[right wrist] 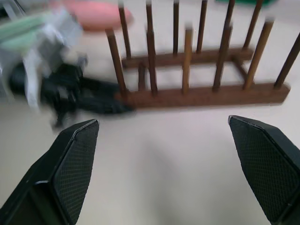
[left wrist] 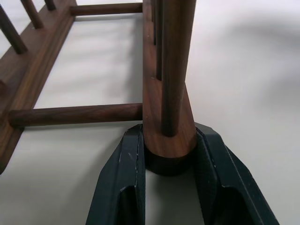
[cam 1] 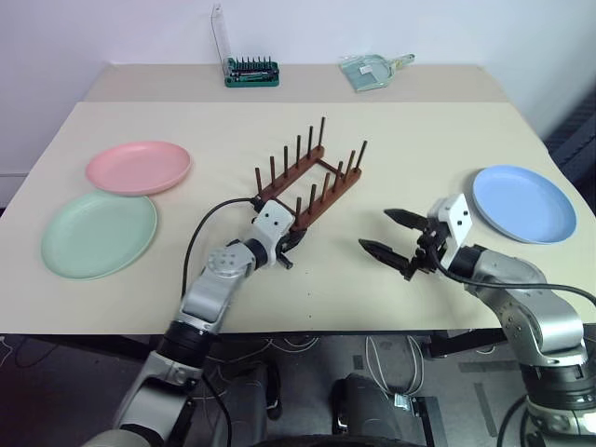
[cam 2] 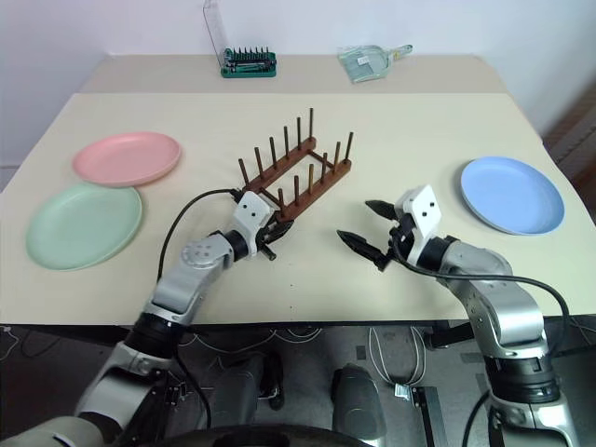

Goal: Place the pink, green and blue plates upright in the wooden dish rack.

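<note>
Plates have not yet gone into the wooden dish rack (cam 1: 309,184), which stands empty near the middle of the table, every peg bare. By my reading nothing of the task is done: all three plates lie flat and still need lifting and slotting upright. The pink plate (cam 1: 139,167) sits well to the left of the rack, the green plate (cam 1: 99,234) just beside it and nearer the robot, their rims close or touching; the blue plate (cam 1: 523,202) lies well to the right of the rack. The left gripper (left wrist: 169,159) pinches the near end of one base rail of the rack, a black finger pressed on each side of the wood, so the step in hand looks like steadying or shifting the rack rather than handling a plate. The right gripper (cam 1: 391,234) hovers to the right of the rack, between it and the blue plate, fingers spread wide and holding nothing. Beyond the rack, the beige table (cam 1: 419,121) carries a green tool set (cam 1: 251,71) with a clear raised lid and a clear plastic item (cam 1: 372,69) along its far edge, against a pale wall.
</note>
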Controlling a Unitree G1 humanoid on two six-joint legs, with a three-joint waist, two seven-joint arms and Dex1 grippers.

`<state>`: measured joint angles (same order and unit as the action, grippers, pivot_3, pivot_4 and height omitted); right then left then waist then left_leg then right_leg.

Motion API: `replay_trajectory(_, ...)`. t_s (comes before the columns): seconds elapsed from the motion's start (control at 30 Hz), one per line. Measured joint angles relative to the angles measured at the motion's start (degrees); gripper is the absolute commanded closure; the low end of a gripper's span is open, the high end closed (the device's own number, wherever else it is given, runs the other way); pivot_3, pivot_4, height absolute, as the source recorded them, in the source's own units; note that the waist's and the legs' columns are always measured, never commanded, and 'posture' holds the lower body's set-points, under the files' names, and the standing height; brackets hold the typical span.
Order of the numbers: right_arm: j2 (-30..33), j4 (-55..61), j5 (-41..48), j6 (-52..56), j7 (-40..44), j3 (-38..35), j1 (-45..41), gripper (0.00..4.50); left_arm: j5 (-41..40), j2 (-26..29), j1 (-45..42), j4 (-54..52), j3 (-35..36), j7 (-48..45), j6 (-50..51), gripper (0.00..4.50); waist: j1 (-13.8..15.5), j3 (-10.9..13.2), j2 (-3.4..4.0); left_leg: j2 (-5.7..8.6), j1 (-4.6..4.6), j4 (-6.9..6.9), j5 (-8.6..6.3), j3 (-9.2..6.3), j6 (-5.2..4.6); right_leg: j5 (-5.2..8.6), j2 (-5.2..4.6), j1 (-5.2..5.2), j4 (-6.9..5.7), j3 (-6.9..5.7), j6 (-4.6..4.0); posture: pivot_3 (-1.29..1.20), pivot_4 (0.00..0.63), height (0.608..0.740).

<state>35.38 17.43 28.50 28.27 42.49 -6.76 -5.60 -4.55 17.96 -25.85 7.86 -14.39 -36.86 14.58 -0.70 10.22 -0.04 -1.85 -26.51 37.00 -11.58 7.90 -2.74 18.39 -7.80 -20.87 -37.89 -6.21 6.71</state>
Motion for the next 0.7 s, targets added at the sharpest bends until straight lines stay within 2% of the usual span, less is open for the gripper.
replay_trajectory(0.2, 0.98, 2.81, -0.39, -0.06, -1.89, -4.45, 6.14, 0.0, -1.59, 4.16, -6.68, 9.37, -2.8, -20.2, -10.52, 3.73, 0.35, 0.04, 0.01, 0.02, -0.11, 0.01, 0.0, 0.02, -0.01, 0.0, -0.01, -0.22, 0.06, -0.02, 0.0, 0.0, 0.15, 0.736)
replay_trajectory(0.3, 1.17, 3.89, -0.27, -0.06, -2.61, -6.24, 7.62, 0.0, -1.6, 4.06, -9.0, 13.0, -2.81, -24.89, -13.87, 3.73, 0.03, 0.04, 0.01, 0.01, -0.12, -0.01, -0.01, 0.01, -0.03, 0.0, 0.0, -0.1, 0.06, -0.01, 0.0, 0.0, 0.15, 0.736)
replay_trajectory(0.5, 0.62, 8.2, -0.16, -0.06, -4.68, -9.13, 12.7, 0.0, -1.63, -0.03, -16.78, 26.97, -2.89, -31.95, -18.21, 3.73, 0.25, 0.06, -0.02, 0.02, -0.21, 0.06, -0.12, 0.01, -0.25, 0.0, 0.02, -0.15, 0.04, -0.02, 0.02, 0.0, 0.15, 0.736)
replay_trajectory(0.7, 0.31, 10.54, -0.1, 0.03, -6.42, -10.43, 14.83, 0.0, -0.49, -1.2, -19.42, 34.08, -2.55, -32.89, -21.83, 0.8, -0.06, 0.06, -0.03, -0.01, -0.21, 0.06, -0.11, 0.0, -0.24, 0.0, 0.05, -0.2, -0.03, -0.02, 0.02, 0.0, 0.15, 0.736)
